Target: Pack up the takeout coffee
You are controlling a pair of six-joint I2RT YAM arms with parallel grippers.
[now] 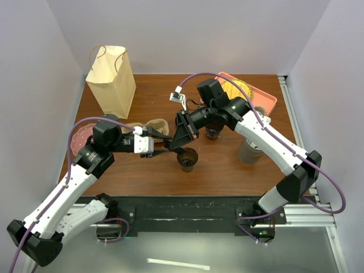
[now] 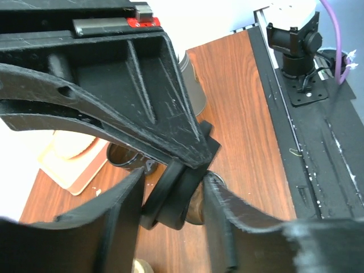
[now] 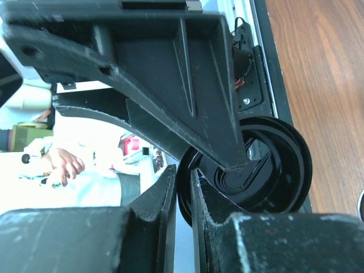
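Note:
A small black cup stands open, without a lid, at the table's middle; its brown inside also shows in the left wrist view. My right gripper is shut on the edge of two stacked round black lids and holds them tilted high above that cup. The lids also show in the left wrist view, between my left fingers. My left gripper is open at the lids' left side, jaws either side of them. A second black cup stands behind the right arm.
A tan pulp carrier lies behind the left gripper. A paper bag stands at the back left. A taller grey cup stands right of the arms, and a pink tray at the back right. A pink plate is at left.

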